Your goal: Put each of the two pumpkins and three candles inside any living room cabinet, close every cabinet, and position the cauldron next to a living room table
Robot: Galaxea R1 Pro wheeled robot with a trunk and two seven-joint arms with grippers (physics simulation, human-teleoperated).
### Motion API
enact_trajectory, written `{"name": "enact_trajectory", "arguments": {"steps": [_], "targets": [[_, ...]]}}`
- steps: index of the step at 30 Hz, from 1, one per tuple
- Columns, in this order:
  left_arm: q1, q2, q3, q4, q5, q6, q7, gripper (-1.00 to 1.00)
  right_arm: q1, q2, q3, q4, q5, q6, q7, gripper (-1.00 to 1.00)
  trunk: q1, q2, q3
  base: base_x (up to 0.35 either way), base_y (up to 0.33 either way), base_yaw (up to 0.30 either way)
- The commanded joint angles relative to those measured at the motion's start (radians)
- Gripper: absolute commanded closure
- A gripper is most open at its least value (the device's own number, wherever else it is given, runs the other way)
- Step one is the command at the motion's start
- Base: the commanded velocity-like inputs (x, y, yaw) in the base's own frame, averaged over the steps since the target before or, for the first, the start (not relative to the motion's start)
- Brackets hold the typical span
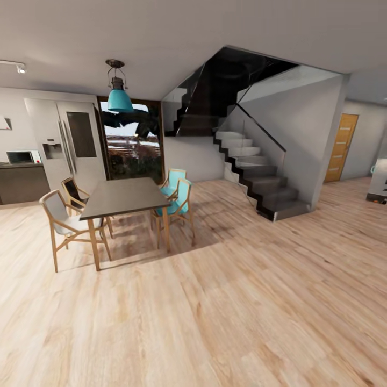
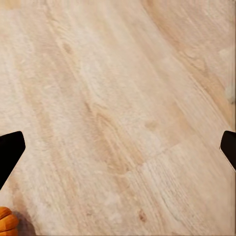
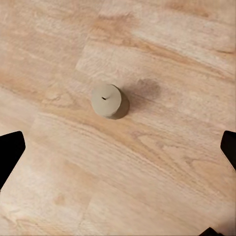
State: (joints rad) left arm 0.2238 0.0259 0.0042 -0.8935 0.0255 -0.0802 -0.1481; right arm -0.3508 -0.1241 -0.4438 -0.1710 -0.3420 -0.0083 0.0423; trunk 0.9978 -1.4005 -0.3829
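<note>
Still the hunt-and-collect stage, I'd say. Right gripper (image 3: 118,152) wide open, empty, over one candle (image 3: 109,101) upright on the wood floor (image 3: 167,162), centre frame; next means lowering to straddle it. Left gripper (image 2: 118,150) wide open, empty; one pumpkin (image 2: 7,221) at the lower-left corner.

This is a home with one big open room. The pale wood plank floor (image 1: 242,312) runs all through it. A dark rectangular dining table (image 1: 124,196) stands with wooden chairs (image 1: 63,226) around it. A teal hanging lamp (image 1: 119,97) is above. A big silver fridge (image 1: 65,142) stands behind, and grey stairs (image 1: 258,174) go up.
</note>
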Motion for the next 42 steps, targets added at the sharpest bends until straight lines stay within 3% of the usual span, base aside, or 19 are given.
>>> {"name": "enact_trajectory", "arguments": {"steps": [1,11,16,19,20,21,23,25,35,42], "targets": [[0.000,0.000,0.000,-0.001,0.002,-0.001,-0.004,-1.00,0.000,0.000,0.000,0.001,-0.010,-0.001,0.005,-1.00,0.000,0.000,-0.001,0.239,-0.218,0.000],[0.000,0.000,0.000,0.001,0.002,-0.001,-0.004,-1.00,-0.001,0.003,0.001,0.000,-0.011,0.001,0.002,-1.00,0.000,0.000,-0.001,0.244,-0.225,0.000],[-0.001,0.000,0.000,0.001,0.003,-0.001,-0.004,-1.00,-0.011,0.006,0.004,0.002,-0.008,0.024,-0.050,-1.00,0.000,0.000,-0.001,0.189,-0.172,0.000],[0.000,0.000,0.000,0.000,0.003,-0.001,-0.005,-1.00,-0.061,0.039,0.054,0.003,-0.002,0.076,-0.192,-1.00,0.000,0.000,-0.001,0.058,-0.050,0.000],[0.000,0.000,0.000,0.000,0.004,-0.001,-0.005,-1.00,-0.087,0.054,0.101,0.003,0.007,0.100,-0.249,-1.00,0.000,0.000,-0.001,0.026,-0.023,0.000],[0.000,0.000,0.000,0.001,0.004,-0.001,-0.005,-1.00,-0.100,0.063,0.128,0.002,0.012,0.111,-0.273,-1.00,0.000,0.000,-0.001,0.021,-0.018,0.000],[0.000,0.000,0.000,0.001,0.004,-0.001,-0.005,-1.00,-0.136,0.105,0.209,0.001,0.024,0.144,-0.338,-1.00,0.000,0.000,-0.001,0.011,-0.010,0.000],[-0.001,0.000,0.000,0.001,0.004,-0.001,-0.004,-1.00,-0.149,0.126,0.241,0.002,0.029,0.156,-0.360,-1.00,0.000,0.000,-0.001,0.006,-0.005,0.000],[0.000,0.000,0.000,0.001,0.004,-0.001,-0.004,-1.00,-0.163,0.161,0.282,0.012,0.035,0.160,-0.371,-1.00,0.000,0.000,-0.001,0.052,0.077,0.000],[-0.001,0.000,0.000,0.002,0.004,-0.001,-0.004,-1.00,-0.163,0.180,0.346,0.018,0.034,0.156,-0.371,-1.00,0.000,0.000,-0.001,0.032,0.009,0.000]]}}
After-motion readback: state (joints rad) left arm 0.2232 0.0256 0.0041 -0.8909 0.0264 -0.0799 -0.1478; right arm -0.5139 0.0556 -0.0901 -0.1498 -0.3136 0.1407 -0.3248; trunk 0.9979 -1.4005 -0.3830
